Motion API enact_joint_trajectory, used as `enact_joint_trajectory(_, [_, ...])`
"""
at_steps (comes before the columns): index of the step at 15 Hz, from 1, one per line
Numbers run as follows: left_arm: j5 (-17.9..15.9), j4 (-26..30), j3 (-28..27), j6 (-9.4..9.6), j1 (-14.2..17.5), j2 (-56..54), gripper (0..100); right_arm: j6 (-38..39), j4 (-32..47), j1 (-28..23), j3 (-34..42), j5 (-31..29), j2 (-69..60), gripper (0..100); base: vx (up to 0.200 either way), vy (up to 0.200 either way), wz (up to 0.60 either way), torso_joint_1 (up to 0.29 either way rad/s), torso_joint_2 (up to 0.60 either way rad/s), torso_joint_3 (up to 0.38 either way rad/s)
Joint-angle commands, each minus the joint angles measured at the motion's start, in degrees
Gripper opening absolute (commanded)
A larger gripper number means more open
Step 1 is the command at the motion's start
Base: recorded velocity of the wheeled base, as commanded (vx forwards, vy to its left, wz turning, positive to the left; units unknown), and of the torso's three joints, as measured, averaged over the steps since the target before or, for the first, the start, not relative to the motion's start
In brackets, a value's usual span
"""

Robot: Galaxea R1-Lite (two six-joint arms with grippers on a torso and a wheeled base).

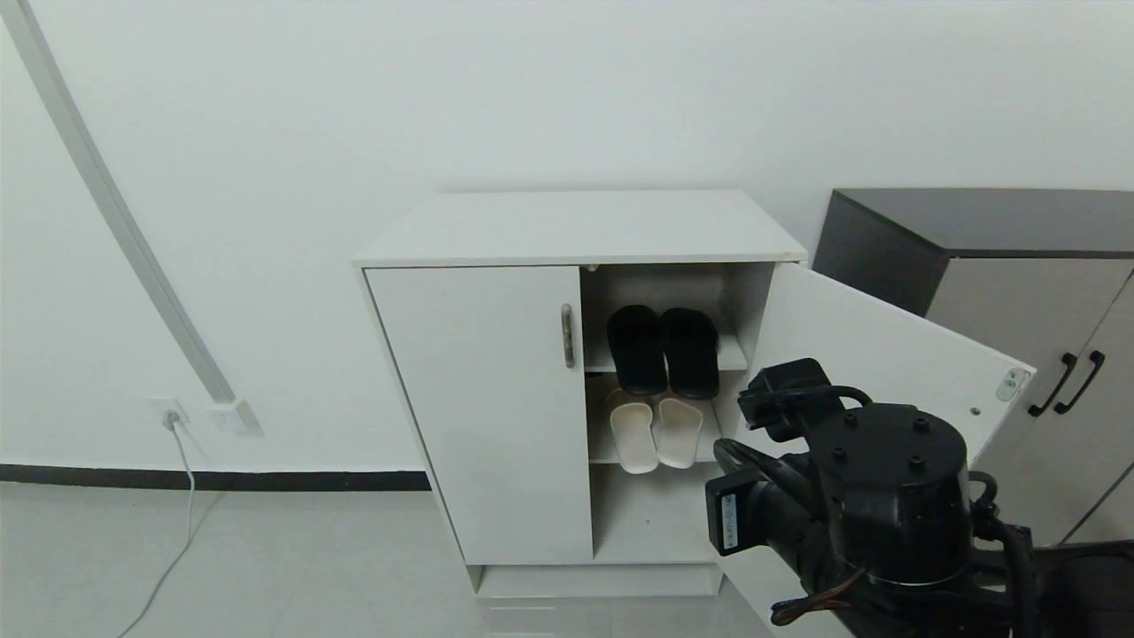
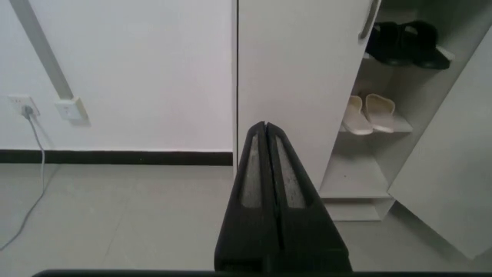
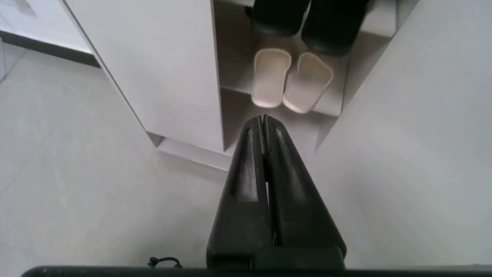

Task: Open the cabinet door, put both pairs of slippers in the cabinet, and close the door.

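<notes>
Closest to me, my right gripper [image 3: 264,121] has its fingers pressed together with nothing between them, hanging over the floor in front of the cabinet opening. My left gripper [image 2: 265,128] is likewise closed and empty, facing the shut left door [image 1: 483,399]. The right door [image 1: 877,354] stands swung open just beside my right arm. Inside the cabinet [image 1: 576,226], the cream slippers [image 1: 656,431] sit side by side on the middle shelf, and the black slippers [image 1: 663,350] on the shelf above. Further back, a dark cabinet [image 1: 974,239] stands to the right against the wall.
</notes>
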Motion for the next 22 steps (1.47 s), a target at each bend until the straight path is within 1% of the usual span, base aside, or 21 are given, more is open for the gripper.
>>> enact_joint_trajectory(1, [0.02,0.00,0.01,0.01,0.00,0.07,0,0.01,-0.03,0.02,0.00,0.00,0.12,0,0.000,0.000,0.00,0.198,-0.50,-0.325])
enact_joint_trajectory(13, [0.02,0.00,0.01,0.01,0.00,0.07,0,0.01,-0.03,-0.06,0.17,0.09,0.03,0,0.000,0.000,0.00,0.211,-0.52,-0.311])
enact_joint_trajectory(16, [0.02,0.00,0.01,-0.08,0.00,0.07,0,-0.25,-0.11,-0.06,0.35,0.09,-0.41,0,0.000,0.000,0.00,0.064,-0.14,-0.075])
enact_joint_trajectory(22, [0.02,0.00,0.01,-0.08,0.00,0.07,0,-0.34,-0.11,-0.06,0.44,0.09,-0.59,0,0.000,0.000,0.00,0.000,0.00,0.000])
